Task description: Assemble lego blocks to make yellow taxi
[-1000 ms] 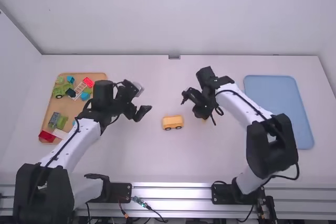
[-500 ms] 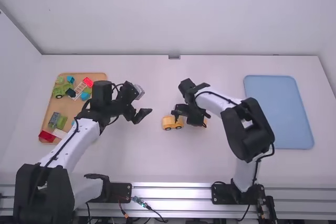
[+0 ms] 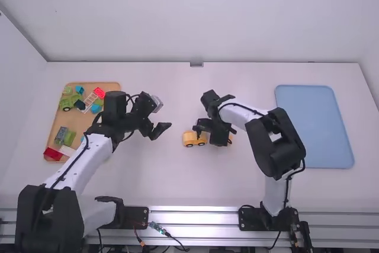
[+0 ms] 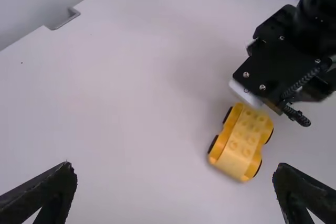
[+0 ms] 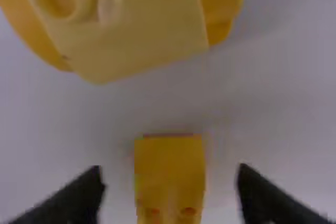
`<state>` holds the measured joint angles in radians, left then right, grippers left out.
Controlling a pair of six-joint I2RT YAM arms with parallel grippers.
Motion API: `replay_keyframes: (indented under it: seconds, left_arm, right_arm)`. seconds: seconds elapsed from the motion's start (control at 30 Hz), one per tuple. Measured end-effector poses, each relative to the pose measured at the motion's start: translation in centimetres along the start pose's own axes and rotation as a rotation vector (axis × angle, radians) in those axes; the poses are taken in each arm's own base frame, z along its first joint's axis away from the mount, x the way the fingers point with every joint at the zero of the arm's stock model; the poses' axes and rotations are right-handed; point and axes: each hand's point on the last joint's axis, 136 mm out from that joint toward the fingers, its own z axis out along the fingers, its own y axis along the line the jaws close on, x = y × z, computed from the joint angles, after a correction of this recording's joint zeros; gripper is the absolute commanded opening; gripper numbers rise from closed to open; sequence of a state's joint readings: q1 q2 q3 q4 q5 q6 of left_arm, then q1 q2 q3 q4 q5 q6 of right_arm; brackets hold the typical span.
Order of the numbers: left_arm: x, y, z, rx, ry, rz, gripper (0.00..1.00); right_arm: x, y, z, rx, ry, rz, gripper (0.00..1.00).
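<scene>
Has the left hand (image 3: 160, 130) wide above the tabletop (image 3: 148, 173), with a broad gap between its fingers, just left of the yellow wheeled block (image 3: 189, 138). Has the right hand (image 3: 214, 135) wide too, low over the tabletop right of that block, with its fingers spread to either side of a small yellow block (image 5: 169, 166), apart from it. Stands the wheeled block upright, studs up, near the small one but apart. Puts mixed blocks (image 3: 69, 103) on a brown tray (image 3: 57, 124) at far left, a blue tray (image 3: 314, 128) at far right
</scene>
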<state>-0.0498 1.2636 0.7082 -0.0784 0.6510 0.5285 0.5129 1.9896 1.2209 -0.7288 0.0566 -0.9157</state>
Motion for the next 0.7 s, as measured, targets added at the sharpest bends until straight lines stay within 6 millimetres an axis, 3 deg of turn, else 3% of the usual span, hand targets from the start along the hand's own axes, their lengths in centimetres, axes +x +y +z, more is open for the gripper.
replay_keyframes:
  seconds: [0.2, 0.4, 0.53, 0.57, 0.67, 0.7]
  left_arm:
    - [0.0, 0.0, 0.0, 0.000, 0.000, 0.008, 0.99]
    - [-0.6, 0.4, 0.0, -0.017, -0.020, 0.027, 0.99]
    - [-0.7, 0.7, 0.0, -0.032, -0.024, 0.018, 0.99]
    - [-0.8, 0.6, 0.0, -0.025, -0.027, 0.009, 0.99]
    - [-1.1, -0.2, 0.0, 0.021, -0.050, 0.019, 0.99]
    - [-1.2, -0.4, 0.0, 0.033, -0.057, 0.026, 0.99]
  right_arm:
    - [0.2, 0.1, -0.1, -0.001, 0.013, 0.005, 0.99]
    - [0.1, -0.1, -1.7, -0.013, -0.001, 0.033, 0.99]
    - [-0.4, -1.4, -6.2, 0.047, -0.162, 0.087, 0.99]
    - [-0.4, -2.3, -8.4, 0.089, -0.248, 0.103, 0.99]
    - [0.7, -3.7, -13.4, 0.209, -0.466, 0.129, 0.99]
    - [0.9, -3.9, -13.9, 0.226, -0.491, 0.129, 0.99]
